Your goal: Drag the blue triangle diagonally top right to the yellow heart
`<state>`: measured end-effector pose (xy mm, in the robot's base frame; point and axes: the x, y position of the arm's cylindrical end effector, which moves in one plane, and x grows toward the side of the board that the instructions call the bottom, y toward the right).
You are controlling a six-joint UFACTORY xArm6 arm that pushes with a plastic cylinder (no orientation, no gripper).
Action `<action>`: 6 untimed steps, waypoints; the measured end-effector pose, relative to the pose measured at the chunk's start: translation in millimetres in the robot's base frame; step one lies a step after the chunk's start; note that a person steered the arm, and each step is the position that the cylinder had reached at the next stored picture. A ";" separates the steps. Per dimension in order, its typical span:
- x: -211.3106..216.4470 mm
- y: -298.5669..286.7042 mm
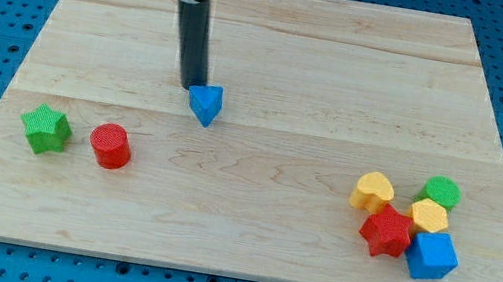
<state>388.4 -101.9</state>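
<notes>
The blue triangle [205, 103] lies on the wooden board left of centre. My tip [190, 87] stands just at its upper left edge, touching or nearly touching it. The yellow heart [372, 192] lies far to the view's right and lower, at the left of a cluster of blocks.
The cluster by the heart holds a green round block [442, 191], a yellow hexagon block [430, 217], a red star [386, 231] and a blue cube [432, 256]. A green star [45, 128] and a red cylinder [111, 145] lie at the view's left. The wooden board [265, 52] sits on a blue pegboard.
</notes>
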 end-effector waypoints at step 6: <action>40.4 78.9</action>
<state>428.8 -23.0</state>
